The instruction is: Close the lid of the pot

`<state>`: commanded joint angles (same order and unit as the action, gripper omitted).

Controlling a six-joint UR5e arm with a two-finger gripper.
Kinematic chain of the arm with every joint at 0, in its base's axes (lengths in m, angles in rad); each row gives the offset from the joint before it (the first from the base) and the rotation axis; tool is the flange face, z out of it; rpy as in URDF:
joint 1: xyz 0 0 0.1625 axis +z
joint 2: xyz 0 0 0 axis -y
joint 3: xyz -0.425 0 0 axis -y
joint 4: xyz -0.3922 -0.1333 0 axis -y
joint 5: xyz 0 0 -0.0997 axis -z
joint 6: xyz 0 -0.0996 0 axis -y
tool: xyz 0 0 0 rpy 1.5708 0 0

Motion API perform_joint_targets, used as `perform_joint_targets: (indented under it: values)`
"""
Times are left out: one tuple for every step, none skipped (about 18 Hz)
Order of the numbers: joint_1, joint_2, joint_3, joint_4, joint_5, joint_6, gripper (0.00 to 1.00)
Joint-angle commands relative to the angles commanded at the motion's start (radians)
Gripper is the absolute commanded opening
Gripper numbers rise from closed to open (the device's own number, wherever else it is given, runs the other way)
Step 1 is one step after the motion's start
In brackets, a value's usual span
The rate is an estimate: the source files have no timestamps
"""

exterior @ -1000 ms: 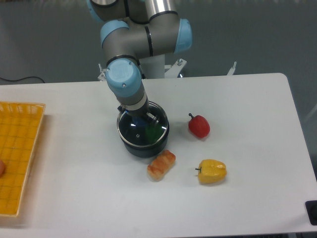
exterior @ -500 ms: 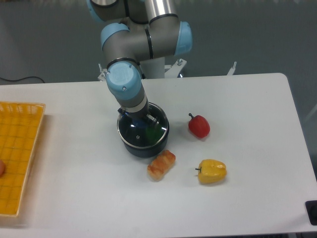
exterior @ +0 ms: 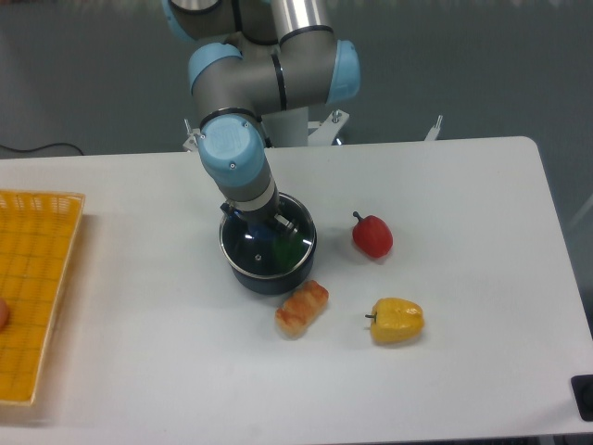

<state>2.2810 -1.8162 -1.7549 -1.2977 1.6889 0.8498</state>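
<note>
While the arm stood bent over the middle of the white table (exterior: 445,371), the main risk, as I judged it, was that the pot lid (exterior: 262,248) might be let go before it sat true, since a rim caught on one edge would leave the glass tilted or let it slide off; a sideways pull on the way up could also drag the pot (exterior: 273,269) across the surface, perhaps into the piece of toy bread (exterior: 302,308) lying just beside its front edge. The gripper (exterior: 269,221) hung directly over the lid's centre, and the wrist hid the fingertips and the knob, so I could not tell whether the fingers were spread, pressed together or pinching the knob. The lid showed as a round clear disc with a thin bright metal rim, lying on top of the pot and seemingly level, though the far side was covered by the arm and its seating could not be confirmed. Through the glass something green appeared inside the dark round pot; its handle was out of sight. A red pepper (exterior: 372,235) lay near the pot to the right, a yellow pepper (exterior: 397,320) further forward, and a yellow basket (exterior: 37,297) stood well apart at the table's left edge.
</note>
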Motion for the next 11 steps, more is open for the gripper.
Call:
perform_joint_targets:
  values:
    - [0.0, -0.003, 0.0, 0.0, 0.005, 0.002, 0.45]
    - [0.0, -0.005, 0.0, 0.0, 0.014, 0.002, 0.45]
    - [0.0, -0.009, 0.0, 0.0, 0.024, 0.002, 0.45]
    - [0.0, -0.009, 0.0, 0.0, 0.029, 0.0, 0.45]
    - [0.0, -0.009, -0.002, 0.0, 0.028, -0.002, 0.45]
    - [0.0, -0.009, 0.0, 0.0, 0.028, -0.002, 0.45]
    - [0.0, -0.009, 0.0, 0.0, 0.028, -0.002, 0.45]
    - [0.0, -0.009, 0.0, 0.002, 0.028, -0.002, 0.45]
    - [0.0, -0.009, 0.0, 0.002, 0.028, -0.002, 0.45]
    - [0.0, -0.009, 0.002, 0.002, 0.028, -0.002, 0.45]
    - [0.0, -0.009, 0.003, 0.002, 0.026, -0.002, 0.45]
